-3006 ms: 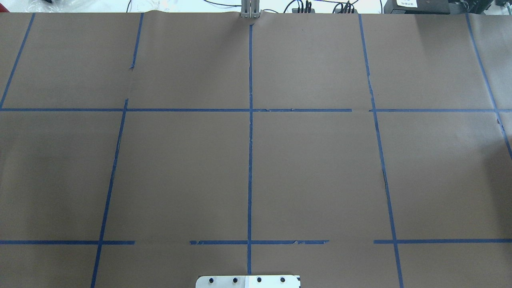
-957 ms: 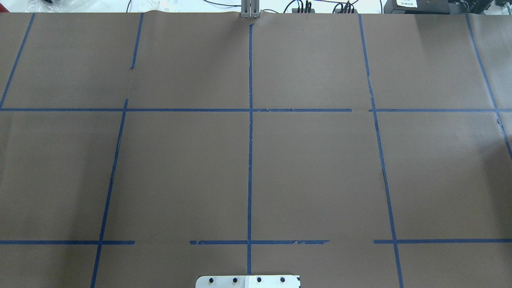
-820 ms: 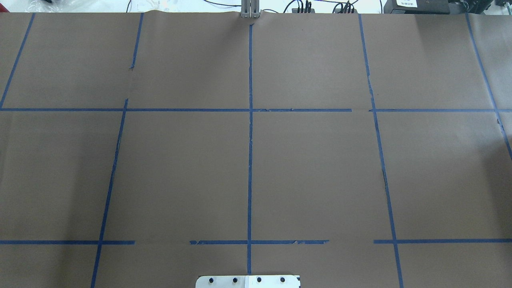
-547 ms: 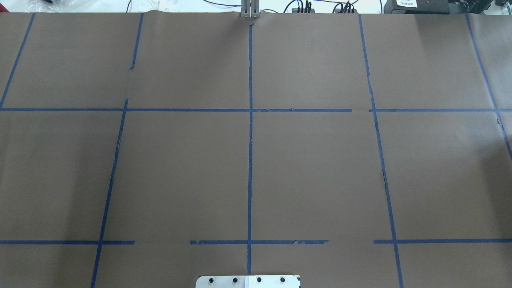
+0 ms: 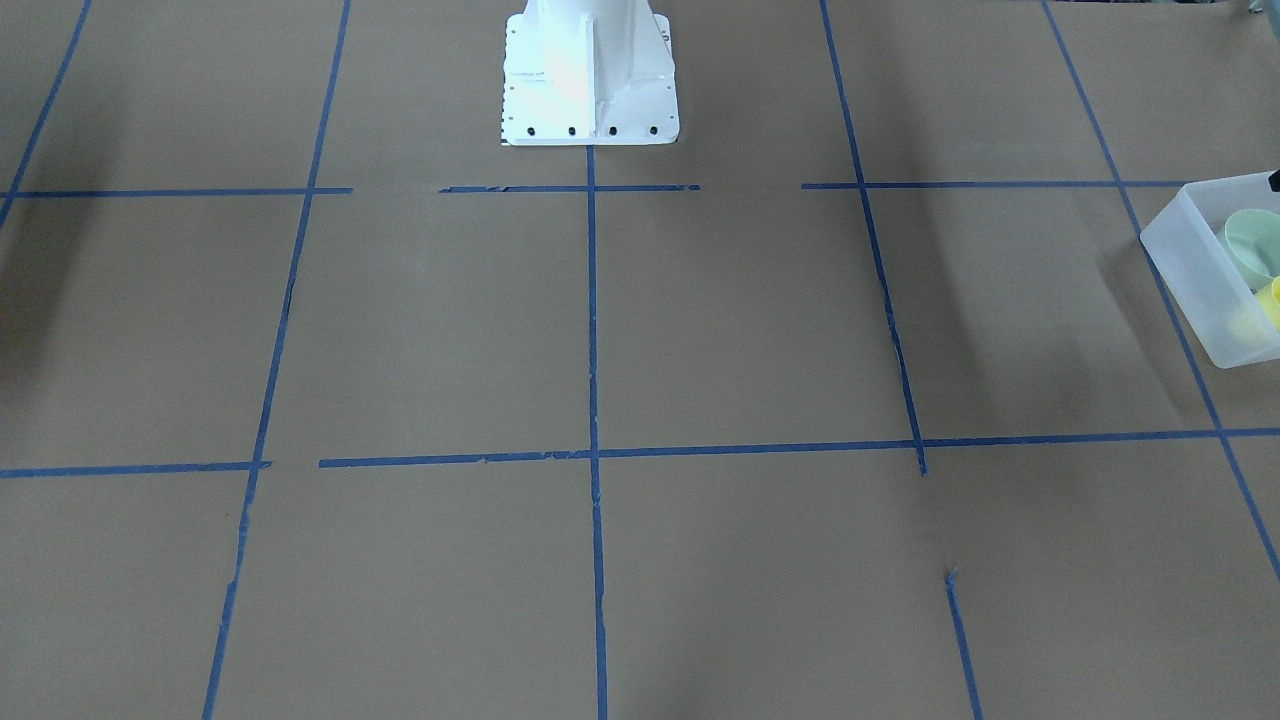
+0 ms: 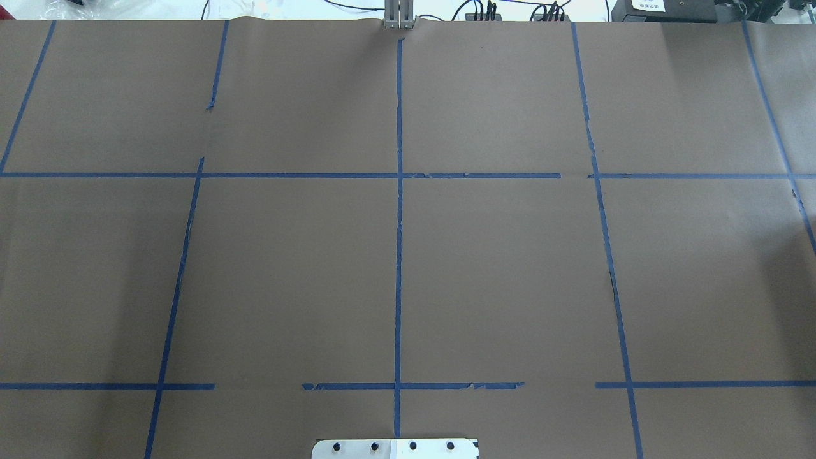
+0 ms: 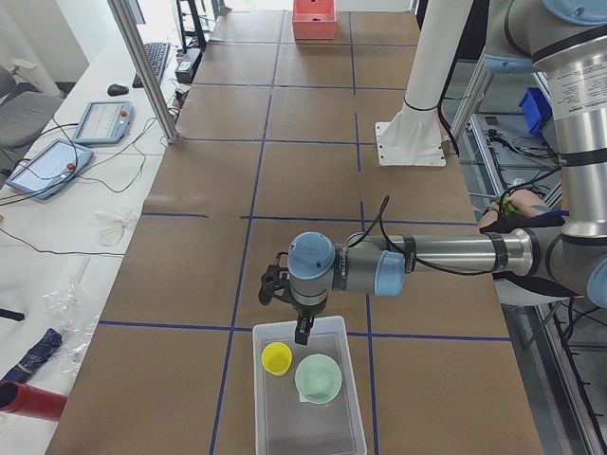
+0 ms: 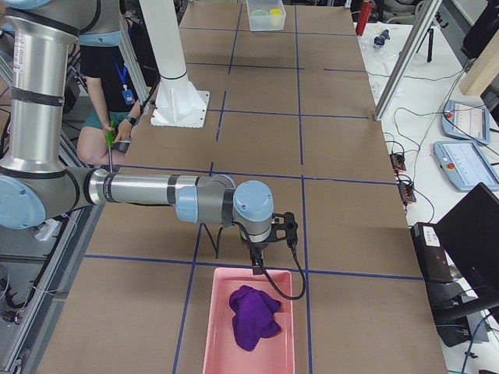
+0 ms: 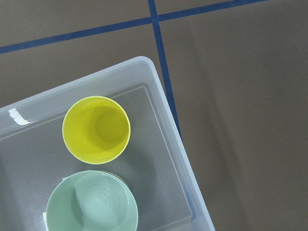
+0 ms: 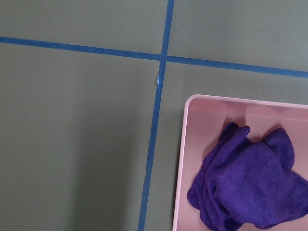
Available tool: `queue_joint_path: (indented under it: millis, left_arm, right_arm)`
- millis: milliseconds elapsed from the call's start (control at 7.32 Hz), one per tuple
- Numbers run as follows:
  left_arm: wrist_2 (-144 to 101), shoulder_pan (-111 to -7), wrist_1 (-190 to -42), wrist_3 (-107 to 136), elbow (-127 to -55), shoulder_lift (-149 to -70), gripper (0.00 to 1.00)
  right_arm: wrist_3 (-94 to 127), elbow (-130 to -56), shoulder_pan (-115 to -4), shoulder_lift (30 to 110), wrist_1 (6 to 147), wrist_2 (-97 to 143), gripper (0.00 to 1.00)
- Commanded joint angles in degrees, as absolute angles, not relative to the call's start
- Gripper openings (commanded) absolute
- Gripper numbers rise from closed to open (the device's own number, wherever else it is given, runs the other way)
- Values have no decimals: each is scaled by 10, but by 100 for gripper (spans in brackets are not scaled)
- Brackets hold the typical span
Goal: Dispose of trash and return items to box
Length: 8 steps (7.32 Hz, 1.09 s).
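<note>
The yellow cup (image 9: 96, 130) stands upright in the translucent box (image 9: 163, 110), with the mint-green bowl (image 9: 91, 204) beside it. In the exterior left view the cup (image 7: 277, 357) and bowl (image 7: 318, 378) sit in the box (image 7: 308, 431) at the table's near end. My left gripper (image 7: 302, 332) hangs over the box's far rim, near the cup; I cannot tell whether it is open or shut. My right gripper (image 8: 256, 266) hangs over the far rim of a pink tray (image 8: 214, 343) at the other end; I cannot tell its state. The overhead view shows neither gripper.
A purple cloth (image 10: 250, 183) lies in the pink tray (image 10: 180, 168). The white robot pedestal (image 5: 588, 70) stands at the table's middle edge. A person (image 8: 109, 93) sits behind the robot. Tablets and cables lie on the side bench (image 7: 57, 161).
</note>
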State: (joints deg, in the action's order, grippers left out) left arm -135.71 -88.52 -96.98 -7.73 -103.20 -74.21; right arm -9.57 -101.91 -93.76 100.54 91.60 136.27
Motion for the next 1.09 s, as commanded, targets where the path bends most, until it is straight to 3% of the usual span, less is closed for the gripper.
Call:
queue_joint_path:
  millis: [0, 957]
  left_arm:
    - [-1359, -888, -972, -77, -1041, -744, 100]
    - [-1359, -888, -973, -77, -1038, -743, 100]
  right_arm:
    - [-96, -1018, -928, 1006, 916, 1363, 100]
    - [-93, -1015, -916, 1008, 913, 1363, 100]
